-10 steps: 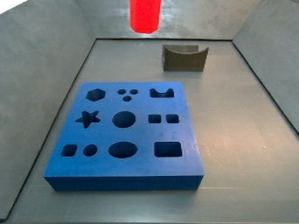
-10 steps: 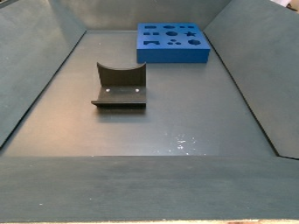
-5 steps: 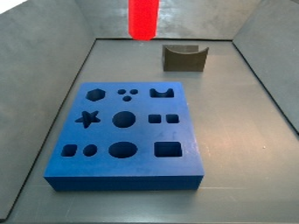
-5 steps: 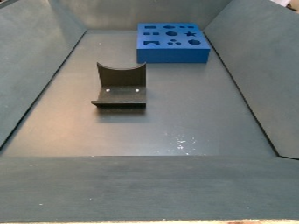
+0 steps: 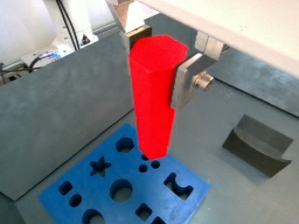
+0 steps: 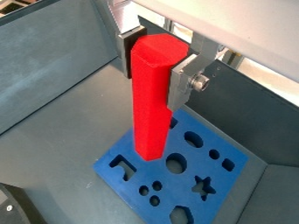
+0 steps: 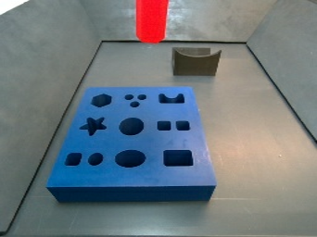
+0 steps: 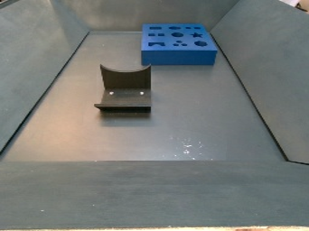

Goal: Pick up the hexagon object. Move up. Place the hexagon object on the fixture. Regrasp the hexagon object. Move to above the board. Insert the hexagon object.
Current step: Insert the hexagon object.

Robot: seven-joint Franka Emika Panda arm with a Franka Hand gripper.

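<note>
Both wrist views put you high on the arm, looking steeply down past the gripper [image 5: 158, 66] and the red bar [image 5: 152, 101] in its fingers [image 5: 187, 80] onto the blue board [image 5: 122, 188]. One side view looks down the tabletop [image 7: 266, 130] with the board [image 7: 133, 139] near and the fixture [image 7: 196, 60] far. The opposite side view reverses that: fixture [image 8: 123, 90] near, board [image 8: 179, 43] far. All views share the board.

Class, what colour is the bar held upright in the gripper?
Bright red. The hexagon object shows best in a wrist view, clamped in the gripper above the blue board.
</note>
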